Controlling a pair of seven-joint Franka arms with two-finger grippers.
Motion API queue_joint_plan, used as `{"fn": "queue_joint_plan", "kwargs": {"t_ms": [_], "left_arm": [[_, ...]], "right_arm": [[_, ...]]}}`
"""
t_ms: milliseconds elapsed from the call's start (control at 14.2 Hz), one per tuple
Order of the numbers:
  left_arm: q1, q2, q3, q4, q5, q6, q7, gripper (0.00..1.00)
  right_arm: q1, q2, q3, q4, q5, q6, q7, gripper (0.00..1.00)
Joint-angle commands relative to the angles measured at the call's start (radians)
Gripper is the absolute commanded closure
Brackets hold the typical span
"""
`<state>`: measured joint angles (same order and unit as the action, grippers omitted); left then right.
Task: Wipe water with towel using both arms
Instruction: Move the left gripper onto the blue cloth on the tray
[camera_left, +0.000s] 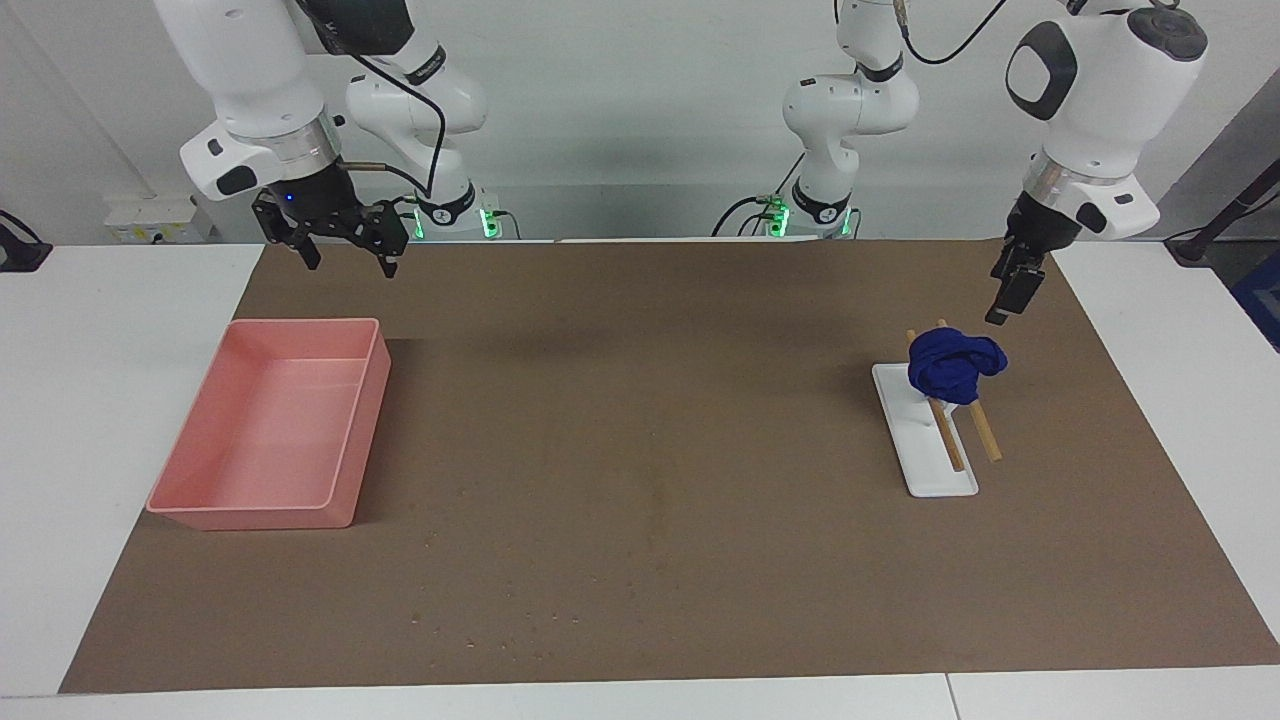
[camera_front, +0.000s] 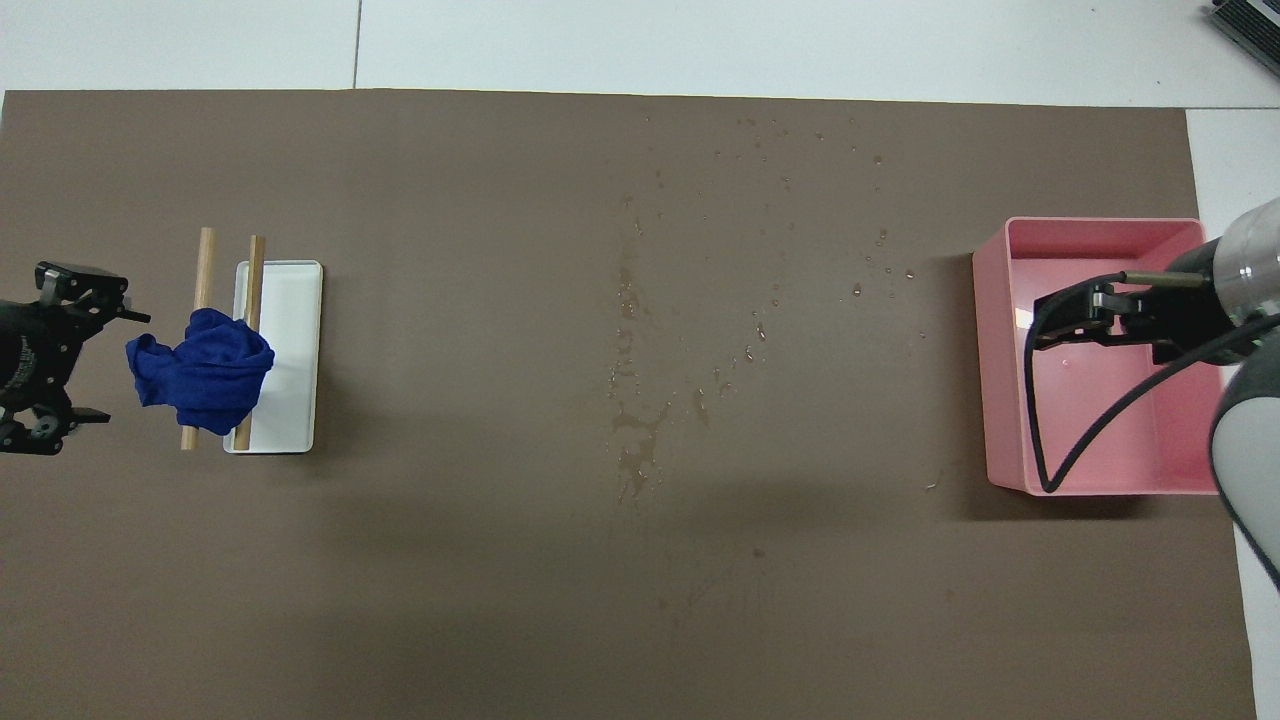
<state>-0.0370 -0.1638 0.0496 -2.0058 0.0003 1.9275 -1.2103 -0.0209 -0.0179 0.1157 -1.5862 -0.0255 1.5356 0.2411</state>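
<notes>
My left gripper (camera_left: 1008, 300) hangs in the air just beside the towel (camera_left: 953, 366), at roughly 1 o'clock from it in the facing view and at 9 o'clock from it in the overhead view; its fingers (camera_front: 128, 316) stand wide apart and hold nothing; it is close to the cloth but not touching it.

My right gripper (camera_left: 345, 255) waits above the table edge nearest my bases, at 12 o'clock from the pink tray (camera_left: 355, 335) in the facing view; in the overhead view it covers the tray's interior; its fingers are spread wide and empty.

The towel is a crumpled royal-blue bundle; it rests on two wooden rods (camera_left: 985, 435) that lie side by side, one across a white rectangular tray (camera_left: 935, 475) and one just beside that tray's long edge; the bundle sits at the end of the rods nearer to me, toward my left arm's end of the table.

The water (camera_front: 632, 440) lies on the brown mat (camera_left: 640, 600) as a streak and scattered drops near the mat's centre, well apart from the towel; in the overhead view it sits at 3 o'clock from the towel and at 9 o'clock from the pink tray; smaller drops spread farther from me, toward 1 o'clock of the main streak.

The pink tray stands at my right arm's end of the mat; well apart from the towel.
</notes>
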Motion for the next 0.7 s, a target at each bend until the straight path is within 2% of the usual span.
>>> {"fn": "queue_joint_plan", "kwargs": {"t_ms": [0,352,633], "left_arm": [[-0.017,-0.031,0.009,-0.094,-0.002,0.093,-0.093,0.00],[-0.032,0.036,0.010,-0.131,-0.002,0.232,-0.164,0.00],[-0.020,0.076,0.012,-0.208,-0.002,0.379,-0.198,0.00]], "right_arm": [[-0.013,-0.020,0.005,-0.023,0.001,0.000,-0.017,0.00],[-0.014,-0.020,0.004,-0.023,0.001,0.004,-0.017,0.00],[-0.013,-0.020,0.004,-0.026,0.001,0.009,-0.014,0.00]]}}
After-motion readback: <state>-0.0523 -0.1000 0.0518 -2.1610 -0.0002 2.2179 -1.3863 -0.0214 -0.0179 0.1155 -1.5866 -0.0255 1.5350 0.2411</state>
